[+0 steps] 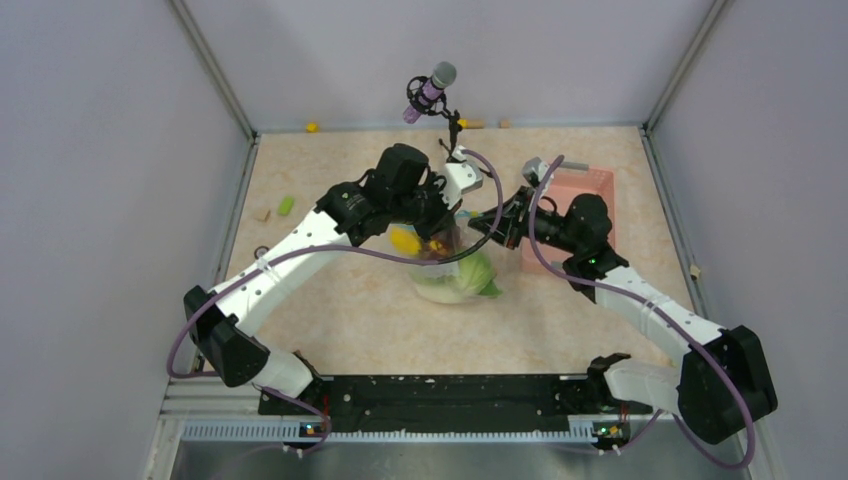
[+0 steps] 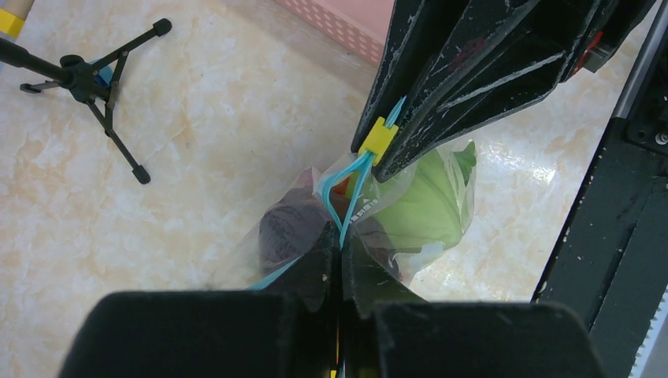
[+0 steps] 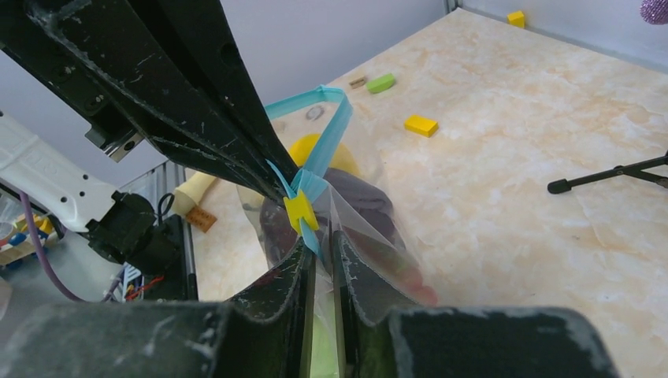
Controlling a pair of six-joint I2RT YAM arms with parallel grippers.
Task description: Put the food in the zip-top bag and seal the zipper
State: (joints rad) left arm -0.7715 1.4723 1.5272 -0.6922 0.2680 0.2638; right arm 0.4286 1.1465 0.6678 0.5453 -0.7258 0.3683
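The zip-top bag (image 1: 455,285) stands in the middle of the table with the food inside: a pale green cabbage (image 2: 429,205), a dark red piece (image 2: 287,228) and a yellow fruit (image 3: 303,150). Both grippers meet at the bag's mouth. My left gripper (image 2: 340,240) is shut on the light blue zipper (image 2: 346,193). My right gripper (image 3: 321,244) is pinched on the same strip just beside its yellow slider (image 3: 299,213). Between the two grips the strip bows apart in a loop (image 3: 331,126). In the top view the left gripper (image 1: 445,228) and right gripper (image 1: 487,225) nearly touch.
A pink basket (image 1: 585,190) sits behind the right arm. A microphone on a small tripod (image 1: 432,90) stands at the back, its legs (image 2: 110,87) behind the bag. Small yellow (image 3: 421,124) and green (image 3: 381,83) bits lie scattered on the table.
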